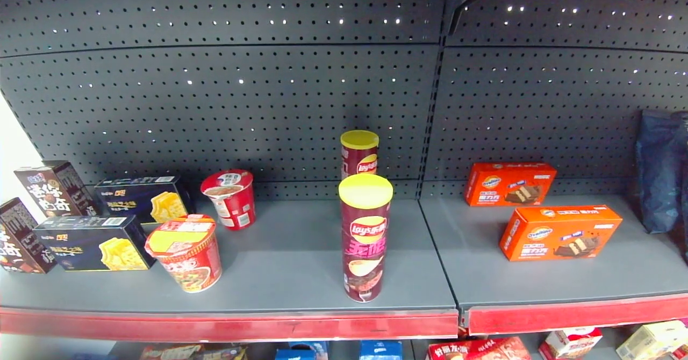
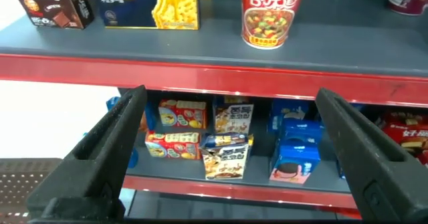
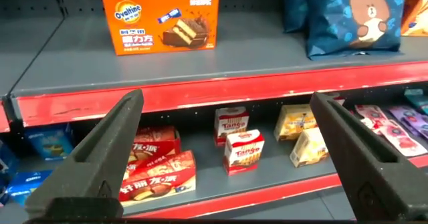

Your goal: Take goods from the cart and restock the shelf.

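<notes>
shelf board is grey with a red front strip and a pegboard back. goods stand on it in short rows.

centre: front chip can upright near the front edge, rear chip can upright directly behind it, the two apart.

left of centre: front noodle cup tilted slightly, rear noodle cup behind it and nearer the back wall. further left are two dark cracker boxes, one behind the other, then brown boxes at the far left end.

right bay: front orange box and rear orange box, both standing on their long edge and apart. blue bag stands at the far right against the back wall.

left gripper: jaws spread wide apart, level with the red strip just below the front noodle cup. small boxes on the lower shelf show between them.

right gripper: jaws spread wide apart, facing the red strip below the front orange box.
</notes>
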You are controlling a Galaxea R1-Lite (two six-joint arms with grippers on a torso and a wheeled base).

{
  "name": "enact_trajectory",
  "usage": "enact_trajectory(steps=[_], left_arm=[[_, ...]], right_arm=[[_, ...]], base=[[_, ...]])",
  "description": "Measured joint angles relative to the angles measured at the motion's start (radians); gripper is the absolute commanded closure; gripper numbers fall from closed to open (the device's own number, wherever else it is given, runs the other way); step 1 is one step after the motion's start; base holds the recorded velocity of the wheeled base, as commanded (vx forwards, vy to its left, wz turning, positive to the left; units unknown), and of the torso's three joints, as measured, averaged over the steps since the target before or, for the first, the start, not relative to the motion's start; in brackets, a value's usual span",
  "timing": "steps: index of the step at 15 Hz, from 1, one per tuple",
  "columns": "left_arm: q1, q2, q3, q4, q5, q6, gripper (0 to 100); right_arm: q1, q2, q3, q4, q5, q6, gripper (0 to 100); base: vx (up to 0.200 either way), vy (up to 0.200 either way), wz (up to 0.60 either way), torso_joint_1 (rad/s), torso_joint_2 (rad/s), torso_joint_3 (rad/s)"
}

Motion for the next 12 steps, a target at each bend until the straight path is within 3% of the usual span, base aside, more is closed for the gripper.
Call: enact_trajectory(steps=[8, 10, 11, 12], left_arm=[[-0.001, 0.0, 0.0, 0.0, 0.003, 0.001, 0], [0.001, 0.0, 0.0, 0.0, 0.004, 0.003, 0], [0.0, 0.0, 0.0, 0.0, 0.004, -0.003, 0], [0.0, 0.0, 0.0, 0.0, 0.004, -0.038, 0]], right_arm=[[0.0, 0.0, -0.001, 0.001, 0.001, -0.001, 0], [0.0, 0.0, -0.001, 0.002, 0.001, -0.001, 0], [0.0, 0.0, -0.002, 0.0, 0.001, -0.002, 0], [0.0, 0.0, -0.001, 0.0, 0.001, -0.003, 0]], base=[[0.0, 0.0, 0.0, 0.0, 0.0, 0.0], [0.0, -0.2, 0.0, 0.0, 0.0, 0.002], [0.0, 0.0, 0.0, 0.0, 0.0, 0.0], [0.0, 0.0, 0.0, 0.0, 0.0, 0.0]])
